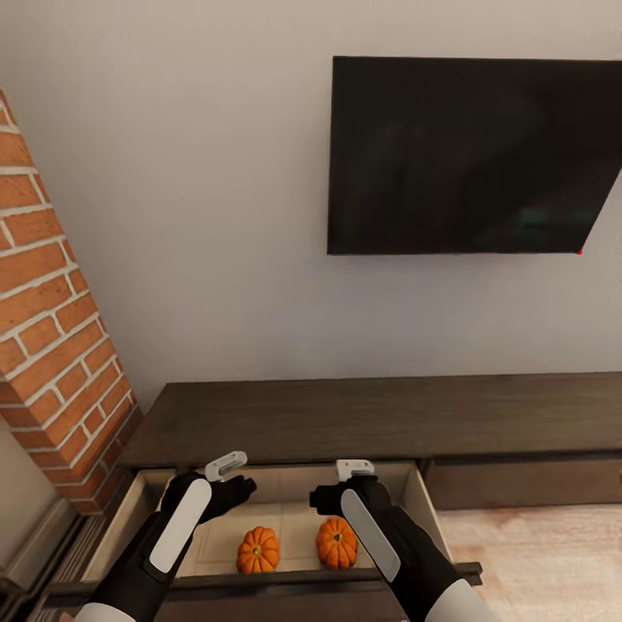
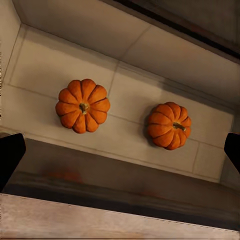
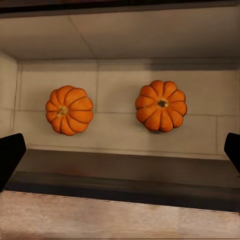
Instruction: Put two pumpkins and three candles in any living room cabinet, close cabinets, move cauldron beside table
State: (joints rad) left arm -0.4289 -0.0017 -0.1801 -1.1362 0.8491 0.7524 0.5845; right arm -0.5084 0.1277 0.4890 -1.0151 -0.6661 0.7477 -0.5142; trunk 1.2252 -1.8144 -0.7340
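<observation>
**Two pumpkins in the open drawer, both end effectors hovering empty**

A long, low dark-brown cabinet (image 1: 371, 415) runs along a pale wall, under a black wall-mounted television (image 1: 471, 155). A red brick column (image 1: 52, 345) stands at the left. The cabinet's left drawer (image 1: 285, 501) is pulled out toward the robot, showing a pale beige inside. The drawer to its right is closed.

Two small orange pumpkins sit on the drawer floor, near its front edge and a little apart from each other. The left pumpkin (image 1: 258, 550) (image 2: 83, 106) (image 3: 69, 110) stands upright with its stem up. The right pumpkin (image 1: 336, 542) (image 2: 168, 125) (image 3: 161, 105) lies beside it, partly hidden in the head view by the right arm.

The left end effector (image 1: 226, 466) hangs over the far left part of the drawer, its fingers spread wide and holding nothing. The right end effector (image 1: 355, 469) hangs over the far right part of the drawer, also spread wide and empty. In each wrist view the dark fingertips (image 2: 10, 157) (image 3: 10, 155) sit at the frame's edges, well apart, with both pumpkins seen between them, beyond the drawer's dark front rail.

At the lower right, light wood floor (image 1: 536, 553) shows.
</observation>
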